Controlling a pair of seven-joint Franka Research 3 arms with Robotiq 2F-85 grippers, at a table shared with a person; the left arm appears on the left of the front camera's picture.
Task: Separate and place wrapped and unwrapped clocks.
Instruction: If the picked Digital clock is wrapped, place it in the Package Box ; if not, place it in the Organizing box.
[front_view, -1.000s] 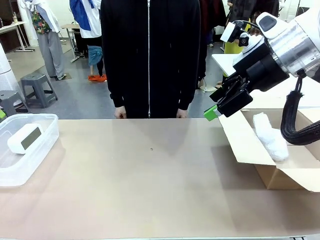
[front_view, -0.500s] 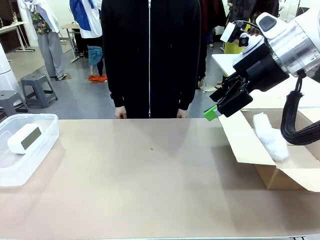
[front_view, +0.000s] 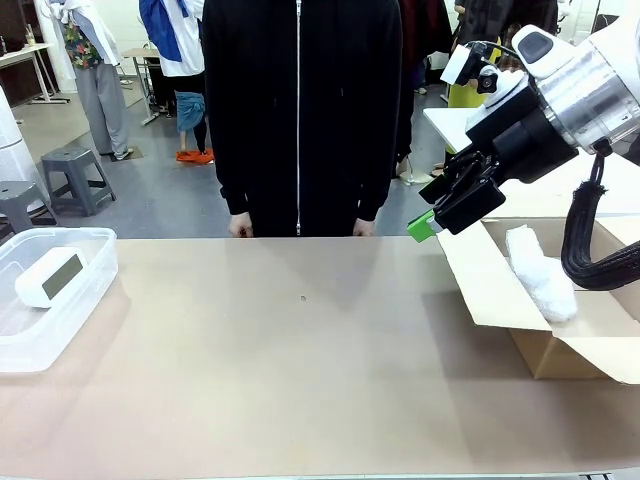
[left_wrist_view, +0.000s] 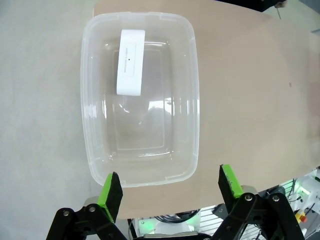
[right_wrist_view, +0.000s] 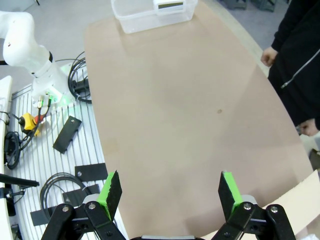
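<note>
A bare white clock (front_view: 48, 276) with a dark screen lies inside a clear plastic tub (front_view: 70, 310) at the left edge of the tan table (front_view: 300, 370); seen from the left wrist view, the clock (left_wrist_view: 130, 62) rests against one end of the tub (left_wrist_view: 192, 100), the rest of the tub floor bare; the left gripper (left_wrist_view: 167, 192) hangs above the tub's near rim with its green-padded jaws spread wide and nothing between them. At the right edge of the table, a brown cardboard box (front_view: 560, 330) stands with its flaps folded out; one bundle in white bubble wrap (front_view: 538, 272) leans inside it, partly behind the right arm's black cable; whether another bundle lies deeper in the box cannot be told. The right gripper (front_view: 432, 222) is held in the air just beside the box's left flap, near the table's far right corner, clear of the table; in the right wrist view its jaws (right_wrist_view: 167, 192) stand wide apart and empty over the open tabletop. A person in a black zipped jacket (front_view: 300, 110) stands at the far edge, both hands (front_view: 240, 228) hanging down at table level, touching nothing.
</note>
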